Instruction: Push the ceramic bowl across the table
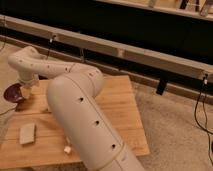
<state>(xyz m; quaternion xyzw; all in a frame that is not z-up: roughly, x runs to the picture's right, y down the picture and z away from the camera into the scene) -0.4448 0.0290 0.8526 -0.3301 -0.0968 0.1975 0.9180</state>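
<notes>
A beige sponge (pixel 27 133) lies flat near the front left; a small white cube (pixel 67 149) sits right of it. The tool (pixel 25 91) hangs far left.

You are working in warm, fairly dim indoor light. The table (pixel 125 112) glows yellowish and is brightest on its right side. The white arm (pixel 82 107) carries a soft sheen along its top, with no hard glare, and throws a dull shadow on the wood beneath it. The far wall (pixel 125 25) is almost black. At the far left, the gripper (pixel 26 91) sits shaded just beside the ceramic bowl (pixel 11 93), a dark shape.
</notes>
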